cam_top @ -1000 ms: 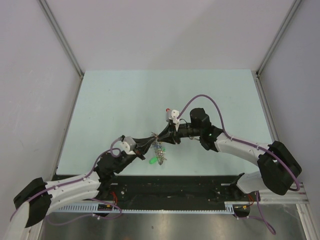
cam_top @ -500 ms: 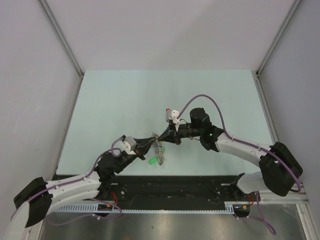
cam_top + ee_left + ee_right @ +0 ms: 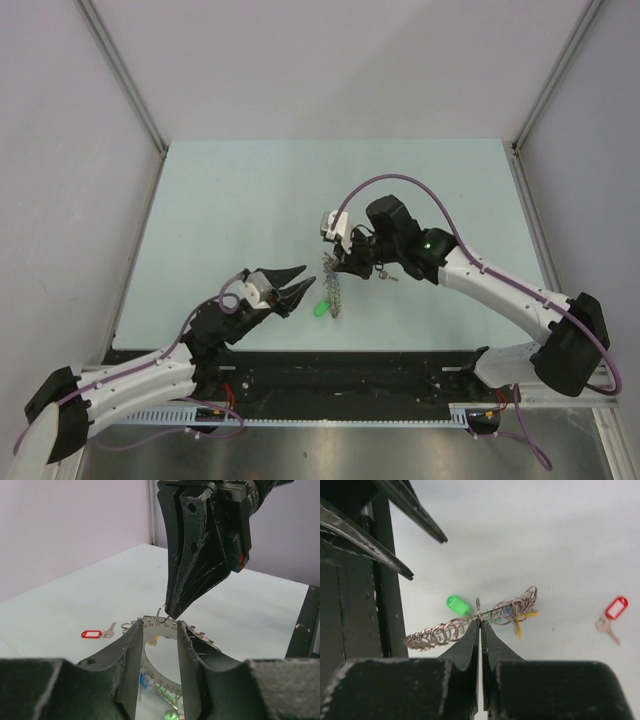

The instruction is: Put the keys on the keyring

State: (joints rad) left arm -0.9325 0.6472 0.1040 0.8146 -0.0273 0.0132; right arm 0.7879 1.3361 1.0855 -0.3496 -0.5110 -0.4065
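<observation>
The keyring (image 3: 335,291) is a grey metal hoop strung with many small split loops and green, blue and yellow tags. It hangs from my right gripper (image 3: 338,265), which is shut on one small loop at the hoop's top edge (image 3: 478,611). In the left wrist view the right gripper (image 3: 174,614) comes down from above onto that loop, and the keyring (image 3: 161,626) arcs behind my left gripper (image 3: 161,628). The left gripper (image 3: 309,276) is open just left of the hoop, holding nothing. One key with a red tag (image 3: 616,608) lies loose on the table.
A green tag (image 3: 320,309) dangles at the hoop's lower end, just above the table's near edge (image 3: 330,348). The red-tagged key (image 3: 92,634) shows on the pale table (image 3: 75,605) in the left wrist view. Grey walls stand on three sides.
My left gripper has opened and let go of the keyring. The right gripper closed on a small loop, and the hoop now hangs from it, turned more upright.
</observation>
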